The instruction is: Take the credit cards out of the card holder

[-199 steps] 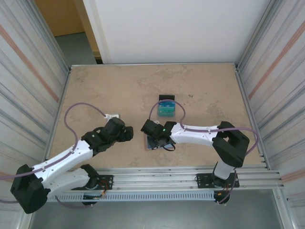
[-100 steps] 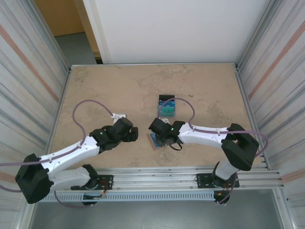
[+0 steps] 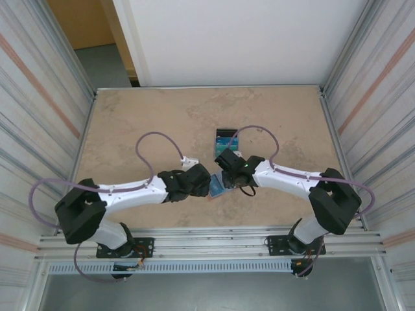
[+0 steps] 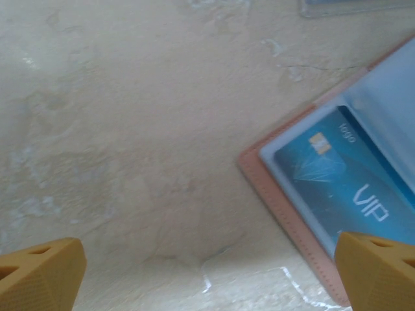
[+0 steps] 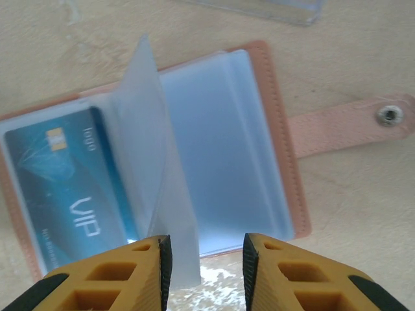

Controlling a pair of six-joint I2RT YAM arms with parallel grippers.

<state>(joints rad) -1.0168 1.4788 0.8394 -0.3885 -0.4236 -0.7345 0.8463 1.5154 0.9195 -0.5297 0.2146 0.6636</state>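
Observation:
The card holder (image 5: 272, 123) lies open on the table, pinkish-brown with light-blue sleeves and its snap tab (image 5: 350, 124) stretched to the right. A blue credit card (image 5: 65, 181) marked VIP sits in its left sleeve. One clear leaf (image 5: 155, 149) stands upright from the spine. My right gripper (image 5: 206, 262) hovers at the holder's near edge, jaws apart, and the leaf's lower edge lies loose beside the left pad. My left gripper (image 4: 207, 278) is wide open over bare table, just left of the card holder (image 4: 292, 194) and its blue credit card (image 4: 337, 181). From above, the card holder (image 3: 216, 188) lies between both grippers.
A clear, black-backed upright stand (image 3: 226, 141) with teal cards stands just behind the card holder; its base edge shows as the stand (image 5: 259, 10) in the right wrist view. Metal side walls close in the table left and right.
The left arm has swung right until its gripper is beside the card holder. The right gripper has drawn back and to the right, and its jaws have widened.

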